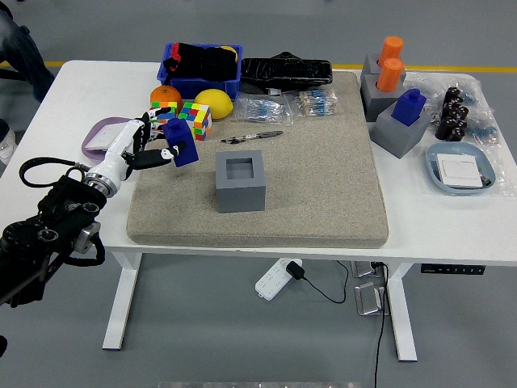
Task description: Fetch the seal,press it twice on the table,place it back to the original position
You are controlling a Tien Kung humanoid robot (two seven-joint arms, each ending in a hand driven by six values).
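A blue seal (179,141) is held in my left hand (155,143), lifted above the left part of the grey mat (315,178) and tilted. The hand's mostly black fingers are closed on it. A grey square holder (241,180) with an empty socket on top stands on the mat to the right of the seal. My left arm comes in from the lower left. My right arm is out of view.
Behind the hand are two colour cubes (186,118), an orange (165,94), a lemon (213,103), a blue bin (200,66) and a purple dish (105,136). A pen (252,137) lies on the mat. Grey holders with a blue seal (408,107) and orange seals (389,63) stand at right.
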